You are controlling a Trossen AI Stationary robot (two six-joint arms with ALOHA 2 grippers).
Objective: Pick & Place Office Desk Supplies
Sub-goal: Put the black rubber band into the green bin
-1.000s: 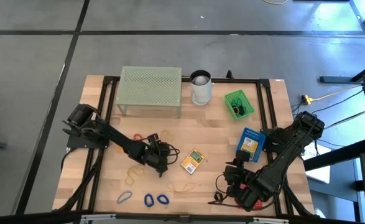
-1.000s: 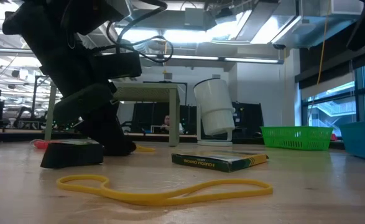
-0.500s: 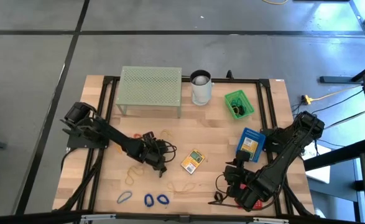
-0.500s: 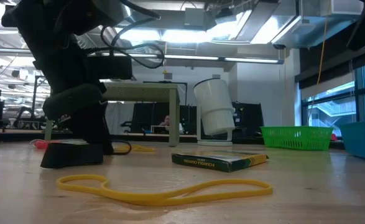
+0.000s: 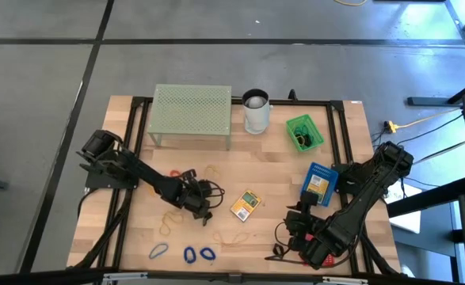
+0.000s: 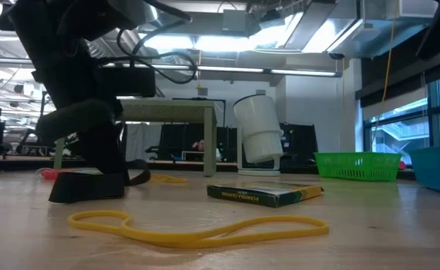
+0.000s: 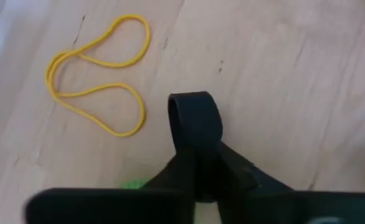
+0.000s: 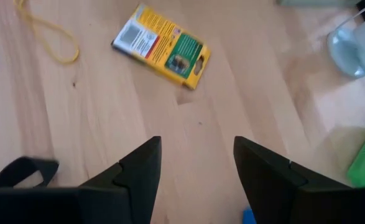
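The left gripper (image 5: pixel 203 207) is low over the counter (image 5: pixel 280 170), fingers pinched on a black strap loop (image 7: pixel 194 118), beside a yellow rubber band (image 7: pixel 98 74). The right gripper (image 5: pixel 294 224) waits, fingers wide.

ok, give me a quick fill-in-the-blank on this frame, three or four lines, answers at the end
1. The left gripper is shut on a black ____.
2. The right gripper stands ____, holding nothing.
3. The small yellow card pack lies flat on the ____ tabletop.
4. Dark items sit in the small ____ basket.

Answers: strap loop; open; wooden; green
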